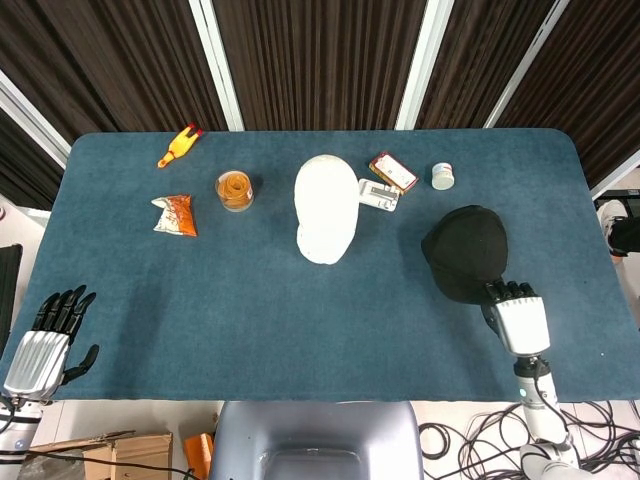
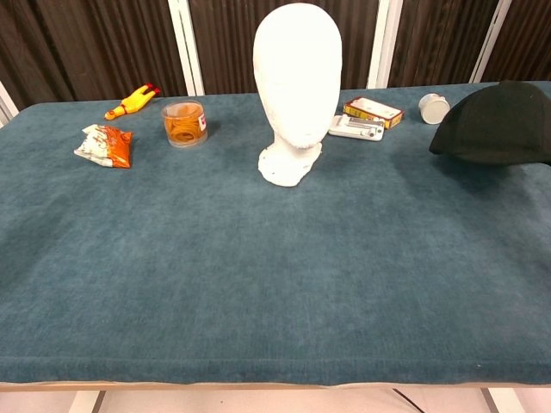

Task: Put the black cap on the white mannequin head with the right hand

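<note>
The black cap (image 1: 466, 252) hangs above the blue table on the right, lifted off the cloth; in the chest view the black cap (image 2: 497, 126) casts a shadow beneath it. My right hand (image 1: 518, 318) grips its near edge, fingers on top of the brim side. The white mannequin head (image 1: 325, 208) stands upright mid-table, well left of the cap; the chest view shows the mannequin head (image 2: 295, 82) facing me. My left hand (image 1: 45, 345) rests with fingers apart off the table's near left corner, holding nothing.
Behind the mannequin lie an orange-and-white box (image 1: 393, 172) and a white device (image 1: 378, 195). A small white jar (image 1: 443, 176) stands beyond the cap. At the left are an orange-filled jar (image 1: 235, 190), a snack packet (image 1: 175, 215) and a yellow rubber chicken (image 1: 177, 146).
</note>
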{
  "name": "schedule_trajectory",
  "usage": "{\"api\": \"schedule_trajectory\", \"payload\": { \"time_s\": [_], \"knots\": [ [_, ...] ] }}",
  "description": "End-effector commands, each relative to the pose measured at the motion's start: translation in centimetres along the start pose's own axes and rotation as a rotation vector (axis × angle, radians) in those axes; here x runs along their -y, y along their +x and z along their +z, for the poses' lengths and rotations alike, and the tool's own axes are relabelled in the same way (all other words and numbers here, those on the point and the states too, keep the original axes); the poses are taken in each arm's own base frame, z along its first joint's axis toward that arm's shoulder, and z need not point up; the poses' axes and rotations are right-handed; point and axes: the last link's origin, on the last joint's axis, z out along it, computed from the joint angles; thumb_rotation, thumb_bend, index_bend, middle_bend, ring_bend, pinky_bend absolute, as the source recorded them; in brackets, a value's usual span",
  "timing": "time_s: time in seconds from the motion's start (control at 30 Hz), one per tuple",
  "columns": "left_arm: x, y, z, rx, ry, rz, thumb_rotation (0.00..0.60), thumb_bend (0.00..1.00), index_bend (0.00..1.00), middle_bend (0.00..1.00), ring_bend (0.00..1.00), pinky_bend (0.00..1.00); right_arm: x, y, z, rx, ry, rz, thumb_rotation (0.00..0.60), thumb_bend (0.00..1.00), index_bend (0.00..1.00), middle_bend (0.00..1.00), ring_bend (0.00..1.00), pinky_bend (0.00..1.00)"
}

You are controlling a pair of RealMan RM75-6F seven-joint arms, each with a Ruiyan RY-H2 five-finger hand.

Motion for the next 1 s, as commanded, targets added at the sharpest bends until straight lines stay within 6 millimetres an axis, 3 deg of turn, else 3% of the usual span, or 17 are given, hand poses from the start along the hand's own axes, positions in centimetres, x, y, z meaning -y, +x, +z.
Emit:
{"api": "schedule_trajectory", "payload": {
  "time_s": [0.03, 0.13, 0.3, 0.67, 1.0],
  "knots": [
    [0.0, 0.0, 0.0, 0.000, 0.000, 0.000, 0.600, 0.39, 0.00, 0.00, 0.00, 0.08, -0.4, 0.3, 0.4, -0.020, -0.005, -0.010, 0.600, 0.38, 0.99, 0.65, 0.63, 0.75],
    [0.0, 0.0, 0.0, 0.002, -0.002, -0.003, 0.600, 0.39, 0.00, 0.00, 0.00, 0.08, -0.8, 0.6, 0.8, -0.031, -0.001, -0.021, 0.600, 0.38, 1.00, 0.66, 0.65, 0.82],
    [0.0, -0.1, 0.0, 0.006, -0.001, -0.003, 0.600, 0.39, 0.00, 0.00, 0.00, 0.08, -1.4, 1.4, 1.8, -0.073, 0.023, -0.070, 0.600, 0.38, 1.00, 0.67, 0.65, 0.83],
    [0.0, -0.1, 0.2, 0.010, -0.004, -0.009, 0.600, 0.39, 0.00, 0.00, 0.00, 0.08, -3.7, 6.4, 7.7, -0.343, 0.103, -0.277, 0.600, 0.37, 1.00, 0.67, 0.66, 0.83],
    [0.1, -0.2, 0.3, 0.017, -0.001, -0.009, 0.600, 0.39, 0.00, 0.00, 0.00, 0.08, -3.8, 9.8, 13.5, -0.495, 0.149, -0.450, 0.600, 0.37, 1.00, 0.68, 0.67, 0.83]
  ]
}}
